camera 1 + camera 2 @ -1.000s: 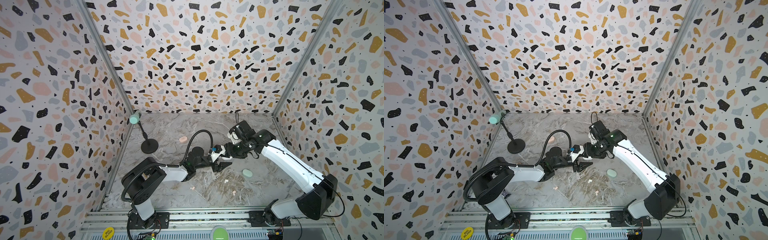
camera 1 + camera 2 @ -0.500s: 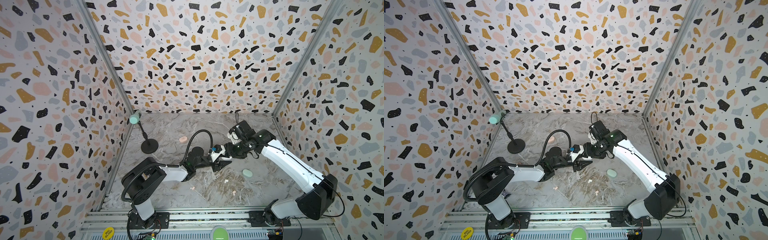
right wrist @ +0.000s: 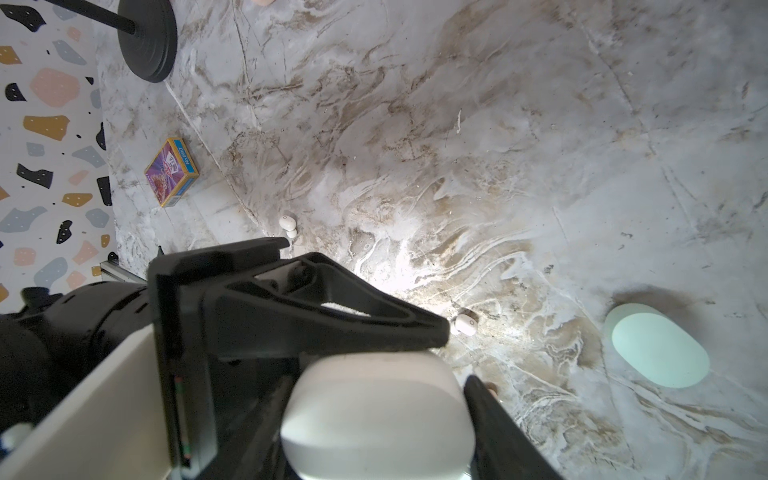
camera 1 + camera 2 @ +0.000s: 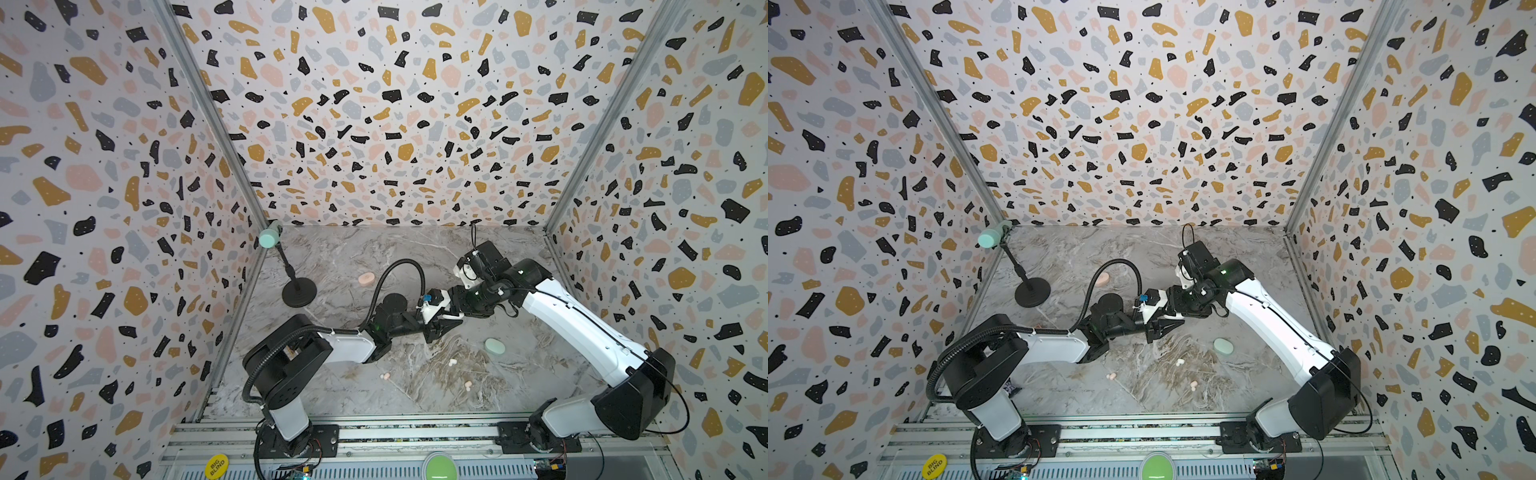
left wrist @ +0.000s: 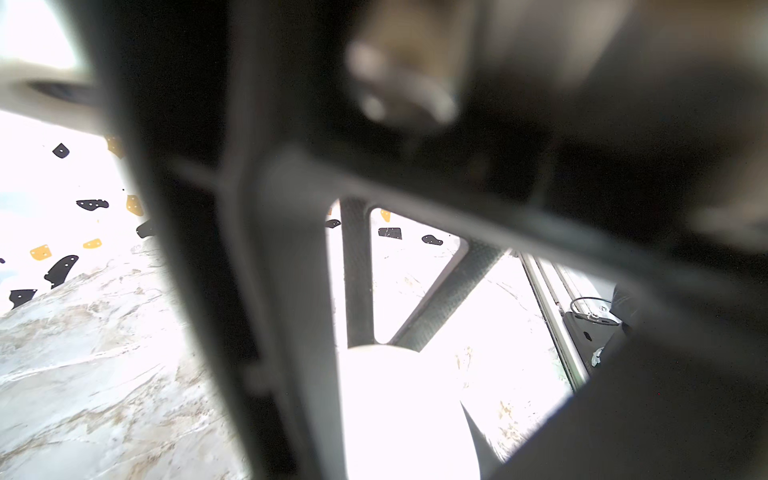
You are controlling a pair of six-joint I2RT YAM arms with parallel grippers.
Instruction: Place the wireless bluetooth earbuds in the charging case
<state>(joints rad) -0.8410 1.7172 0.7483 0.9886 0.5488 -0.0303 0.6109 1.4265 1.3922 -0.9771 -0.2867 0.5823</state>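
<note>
Right fingers (image 3: 503, 428) clamp a white case (image 3: 374, 415); left fingers (image 3: 332, 320), closed on it too, lie at its edge, where prying it open likely needs slow, steady leverage.

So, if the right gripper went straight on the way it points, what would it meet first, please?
Probably the left gripper, also gripping the white case that the right gripper holds; depth is unclear.

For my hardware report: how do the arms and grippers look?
The left arm and right arm have white shells, black joints and bases. A black hose loops from the left arm. The left gripper and right gripper have black fingers, the left's triangular frames.
</note>
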